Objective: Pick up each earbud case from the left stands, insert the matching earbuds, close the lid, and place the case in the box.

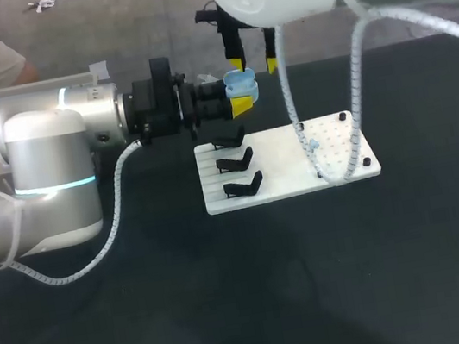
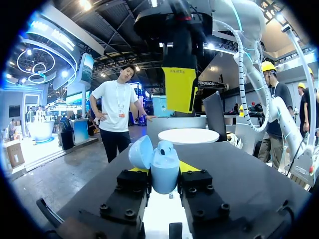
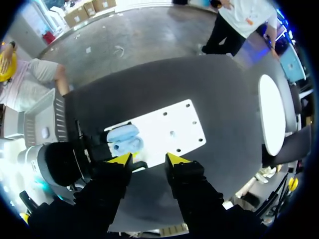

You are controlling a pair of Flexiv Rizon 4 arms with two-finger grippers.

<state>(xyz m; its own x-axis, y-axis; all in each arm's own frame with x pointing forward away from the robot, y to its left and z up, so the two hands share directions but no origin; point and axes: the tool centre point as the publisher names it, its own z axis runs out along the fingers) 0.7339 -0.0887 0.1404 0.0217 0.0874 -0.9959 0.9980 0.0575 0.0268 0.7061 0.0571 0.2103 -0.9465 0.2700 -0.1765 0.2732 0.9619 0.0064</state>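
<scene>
three stands [image 1: 236, 163]: black, in a row at the left end of the white board [image 1: 283, 177]; all three look bare, so no case waits there as far as i can see.
case [image 1: 241, 82]: light blue, lid swung open to one side, held in the air over the board's far left corner.
left gripper [image 2: 164, 175]: clamped on the case, one yellow tip pressing each side of its lower body.
right gripper [image 3: 148, 160]: fingers spread with nothing between them; it hangs just above the open case, apart from it.
earbuds: a small rounded blue piece [image 2: 166, 147] stands up from the case's well, probably one bud seated; a tiny pale blue speck [image 1: 313, 146] lies on the board, too small to name.
box [image 3: 42, 122]: beside the left arm, well apart from the board; what lies in it is unclear.
done: by the bare stands this looks like the last case, already lifted and open.
left: seat any bud not yet in, shut the lid, carry the case to the box.
</scene>
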